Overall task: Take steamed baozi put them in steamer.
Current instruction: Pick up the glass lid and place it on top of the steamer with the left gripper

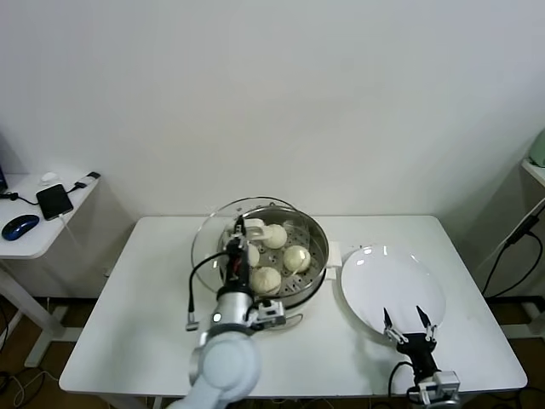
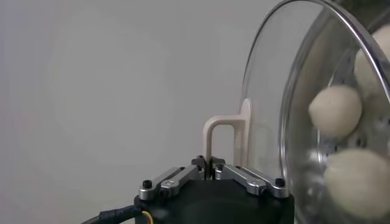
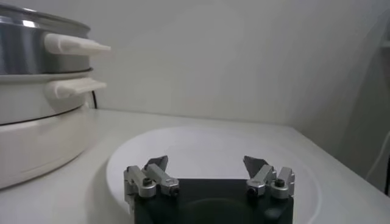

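Buns (image 1: 295, 257) all sit in the steamer (image 1: 317, 232); the plate (image 1: 400, 294) is bare.
Left pincer (image 2: 210, 163) is clamped on the handle of the glass lid (image 2: 268, 91), held tilted over the steamer's near-left rim, buns just beyond its tips. Right pincer (image 1: 408, 323), jaws apart, waits over the plate's near edge. Lid still has to be set aside; bare counter (image 1: 145, 298) lies off its outer side.
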